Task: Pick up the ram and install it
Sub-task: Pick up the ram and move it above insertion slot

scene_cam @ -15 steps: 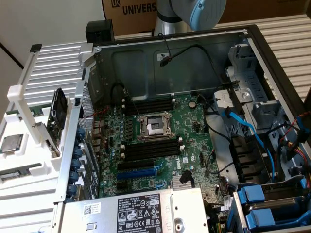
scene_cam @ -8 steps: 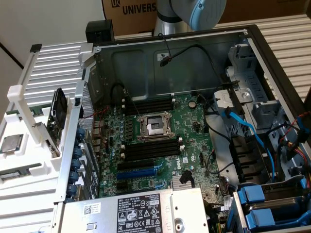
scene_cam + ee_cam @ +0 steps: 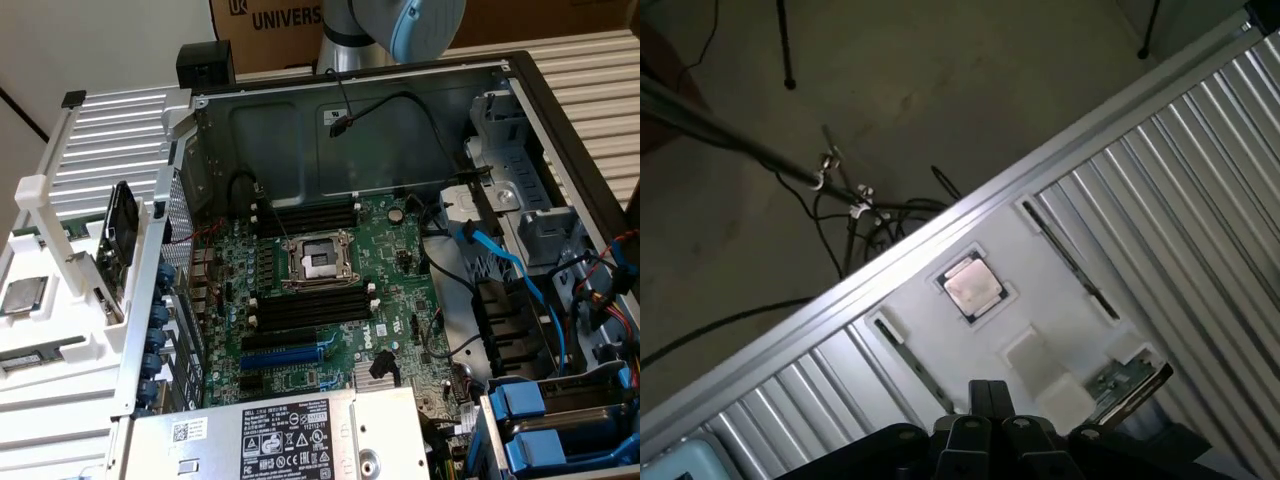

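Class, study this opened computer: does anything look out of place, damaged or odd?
Nothing looks damaged or spilled. The processor socket sits empty, as do the black memory slots beside it; a silver processor lies outside the case on the white tray.

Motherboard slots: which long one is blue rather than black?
The blue slot, lying between the black slots below the socket and the power supply. It alone is blue; the other long slots are black.

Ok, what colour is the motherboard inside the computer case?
Green; the motherboard shows best in the exterior view.
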Available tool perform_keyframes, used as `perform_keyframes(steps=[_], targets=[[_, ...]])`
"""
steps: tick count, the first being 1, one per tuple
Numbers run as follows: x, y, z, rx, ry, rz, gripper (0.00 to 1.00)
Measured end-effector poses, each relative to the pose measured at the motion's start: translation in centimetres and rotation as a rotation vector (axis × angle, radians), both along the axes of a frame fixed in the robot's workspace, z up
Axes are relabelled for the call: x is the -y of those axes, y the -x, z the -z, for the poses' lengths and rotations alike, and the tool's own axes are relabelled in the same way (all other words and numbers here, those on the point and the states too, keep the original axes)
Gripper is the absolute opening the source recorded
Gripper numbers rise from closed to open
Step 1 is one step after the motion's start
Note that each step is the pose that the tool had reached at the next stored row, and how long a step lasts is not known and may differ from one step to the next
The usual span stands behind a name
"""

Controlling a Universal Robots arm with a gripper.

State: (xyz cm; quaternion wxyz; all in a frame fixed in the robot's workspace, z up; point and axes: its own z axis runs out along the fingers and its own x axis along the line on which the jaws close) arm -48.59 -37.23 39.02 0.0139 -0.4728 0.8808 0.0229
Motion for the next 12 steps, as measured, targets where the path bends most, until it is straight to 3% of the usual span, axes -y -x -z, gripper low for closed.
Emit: perform_keyframes(steps=[12], targets=[[0.00,0.00,0.00,-0.0001,0.0035,-0.219,0.11]])
